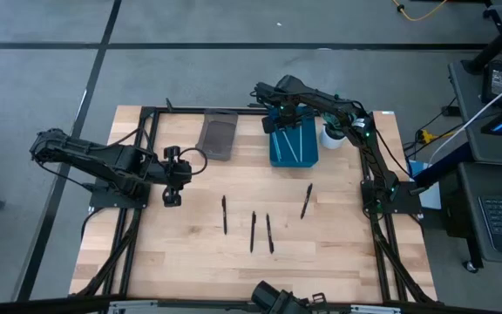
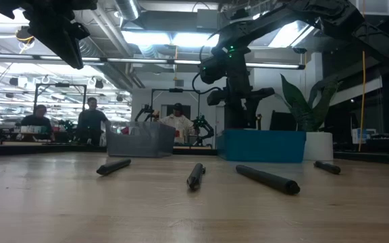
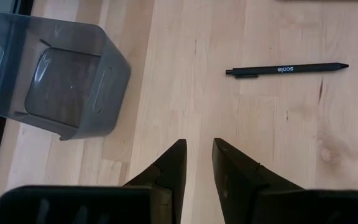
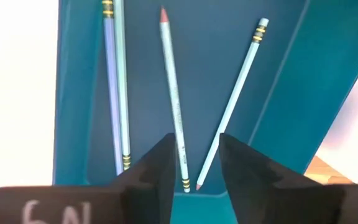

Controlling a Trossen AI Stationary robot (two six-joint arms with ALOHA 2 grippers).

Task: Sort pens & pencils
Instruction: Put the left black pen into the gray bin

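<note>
Your right gripper (image 1: 288, 122) hangs over the teal rectangular plastic bin (image 1: 293, 146) at the far side of the wooden table (image 1: 190, 253), jaws apart and empty. Inside the bin you've got four pale blue-green pencils (image 4: 173, 99) lying loose on the bottom. Your left gripper (image 1: 172, 200) waits on the left, fingers slightly parted, nothing in them, near the clear grey plastic bin (image 1: 218, 135). Four black pens (image 1: 254, 231) lie scattered mid-table, none sorted yet.
</note>
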